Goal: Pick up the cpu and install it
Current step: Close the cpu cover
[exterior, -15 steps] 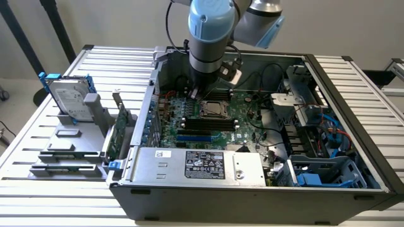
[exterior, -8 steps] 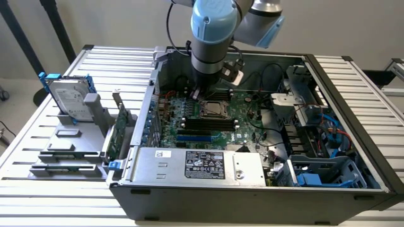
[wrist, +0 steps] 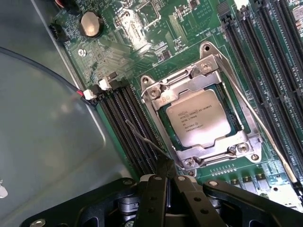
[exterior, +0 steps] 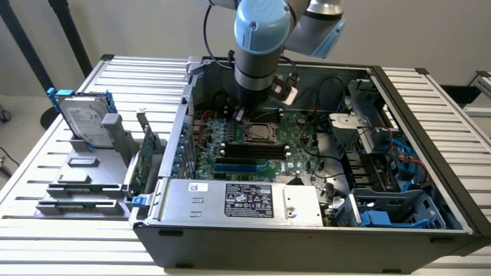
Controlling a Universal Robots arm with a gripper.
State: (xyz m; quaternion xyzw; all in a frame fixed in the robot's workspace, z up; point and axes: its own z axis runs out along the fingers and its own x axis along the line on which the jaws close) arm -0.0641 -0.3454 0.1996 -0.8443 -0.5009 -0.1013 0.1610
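Observation:
The cpu [wrist: 204,118], a small square chip with a dull silver top and printed text, lies flat in the motherboard socket, with the metal load frame [wrist: 156,92] closed around its edges. In the exterior view the cpu [exterior: 261,133] sits mid-board inside the open computer case. My gripper [wrist: 166,165] is shut, its black fingers pressed together just beside a corner of the socket. A thin wire socket lever [wrist: 142,137] runs right up to the fingertips; I cannot tell whether it is pinched or only touched. In the exterior view, the gripper [exterior: 244,117] hangs over the board next to the socket.
Black memory slots [wrist: 125,123] flank the socket on both sides. A coin battery [wrist: 91,23] sits further off. Outside the case stand a silver hard drive [exterior: 80,122] in blue brackets and a green expansion card [exterior: 142,164]. The power supply [exterior: 239,200] and the case walls [exterior: 307,247] hem in the board.

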